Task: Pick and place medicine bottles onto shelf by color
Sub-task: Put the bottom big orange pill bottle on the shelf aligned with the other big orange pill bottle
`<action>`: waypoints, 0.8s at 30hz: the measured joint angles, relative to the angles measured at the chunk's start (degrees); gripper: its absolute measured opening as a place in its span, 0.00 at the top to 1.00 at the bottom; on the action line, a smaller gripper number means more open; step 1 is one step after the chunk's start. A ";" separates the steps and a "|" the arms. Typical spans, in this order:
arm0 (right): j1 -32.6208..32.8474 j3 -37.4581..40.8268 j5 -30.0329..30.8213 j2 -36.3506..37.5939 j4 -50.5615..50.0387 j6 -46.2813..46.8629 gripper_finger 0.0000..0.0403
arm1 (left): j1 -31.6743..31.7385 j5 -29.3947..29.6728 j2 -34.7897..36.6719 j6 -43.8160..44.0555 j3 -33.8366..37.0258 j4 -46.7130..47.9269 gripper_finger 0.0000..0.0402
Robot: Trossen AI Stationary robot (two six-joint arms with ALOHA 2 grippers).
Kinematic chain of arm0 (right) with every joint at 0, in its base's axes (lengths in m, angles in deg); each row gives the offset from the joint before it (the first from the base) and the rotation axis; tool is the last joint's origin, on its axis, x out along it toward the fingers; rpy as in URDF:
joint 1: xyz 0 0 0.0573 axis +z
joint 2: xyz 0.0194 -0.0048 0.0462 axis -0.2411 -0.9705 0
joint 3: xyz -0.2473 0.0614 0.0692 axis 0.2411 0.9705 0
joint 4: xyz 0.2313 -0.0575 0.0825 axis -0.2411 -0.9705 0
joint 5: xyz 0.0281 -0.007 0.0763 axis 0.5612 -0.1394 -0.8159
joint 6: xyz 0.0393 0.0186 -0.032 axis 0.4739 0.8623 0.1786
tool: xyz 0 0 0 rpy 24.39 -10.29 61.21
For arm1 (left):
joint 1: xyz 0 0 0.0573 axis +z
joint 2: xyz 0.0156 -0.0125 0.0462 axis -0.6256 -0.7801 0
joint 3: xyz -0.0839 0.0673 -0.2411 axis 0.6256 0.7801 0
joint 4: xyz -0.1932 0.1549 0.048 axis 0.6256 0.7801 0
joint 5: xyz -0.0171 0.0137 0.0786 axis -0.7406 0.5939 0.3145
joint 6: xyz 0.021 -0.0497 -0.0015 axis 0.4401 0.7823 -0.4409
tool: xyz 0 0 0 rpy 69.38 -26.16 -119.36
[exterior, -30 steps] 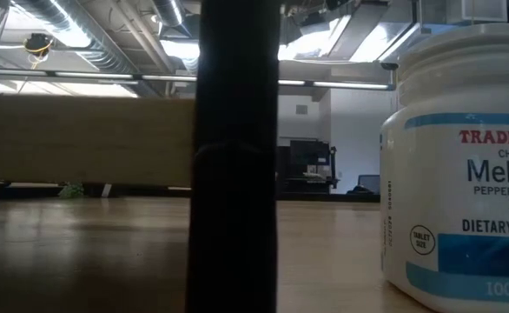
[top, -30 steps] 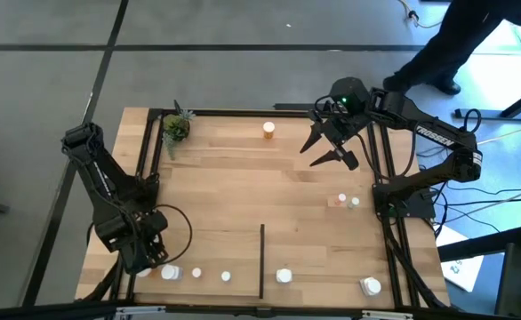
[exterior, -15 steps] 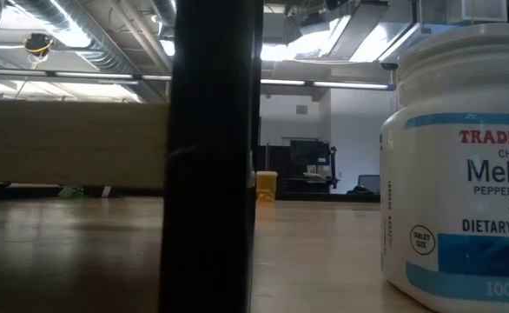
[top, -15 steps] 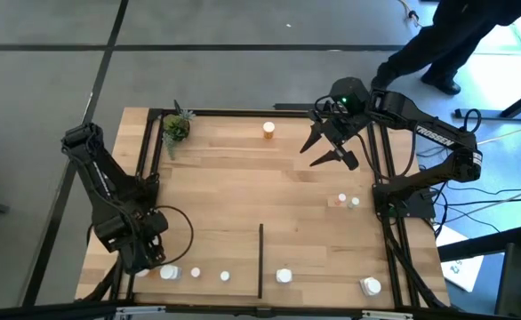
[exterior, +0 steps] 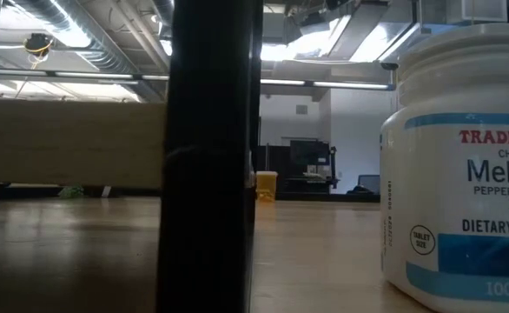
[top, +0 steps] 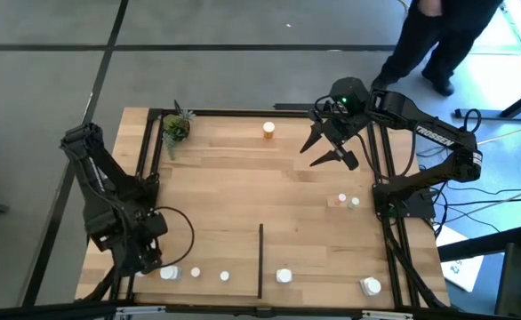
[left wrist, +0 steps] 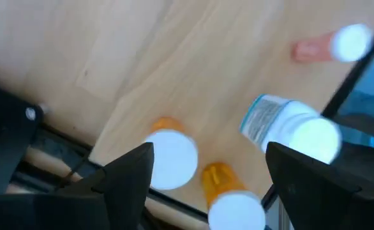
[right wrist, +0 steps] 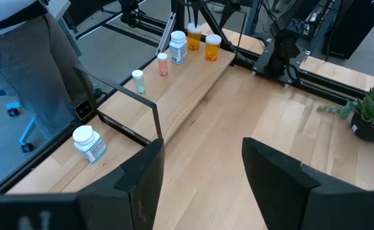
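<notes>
Left hand (top: 150,264) low over the near-left corner of the shelf (top: 243,178), fingers (left wrist: 129,172) spread wide, holding nothing. Just under and beside it stand two orange bottles (left wrist: 171,156) and a white bottle (left wrist: 289,128), all upright, long axes vertical, white caps toward the wrist camera. One more small pinkish bottle (left wrist: 337,43) stands a little farther along the same near edge.

Right hand (top: 330,147) hangs above the far-right part of the worktop, fingers parted, nothing between them.

Other bottles, all upright: lone orange one (top: 268,131) at the far edge, a small pair (top: 340,201) near the right rail, a white one (top: 284,276) just right of the divider strip (top: 260,260), a larger white one (top: 370,286) at the near-right corner. Potted plant (top: 176,127) at far left. A person (top: 443,40) stands beyond the worktop.
</notes>
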 joint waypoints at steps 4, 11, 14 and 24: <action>0.00 0.00 0.00 0.00 0.00 -0.01 0.47 | 0.04 3.60 0.06 -7.17 -2.38 1.26 0.27; 0.01 0.00 0.02 0.00 0.00 -0.02 0.47 | 2.02 4.00 2.00 -8.29 -3.03 1.89 0.27; 0.02 0.00 0.02 0.00 0.00 0.00 0.47 | 4.51 4.16 3.12 -8.10 -3.05 1.86 0.27; 0.00 0.00 2.47 0.00 0.04 -0.02 0.47 | 14.94 3.97 5.01 -16.68 -3.07 1.68 0.27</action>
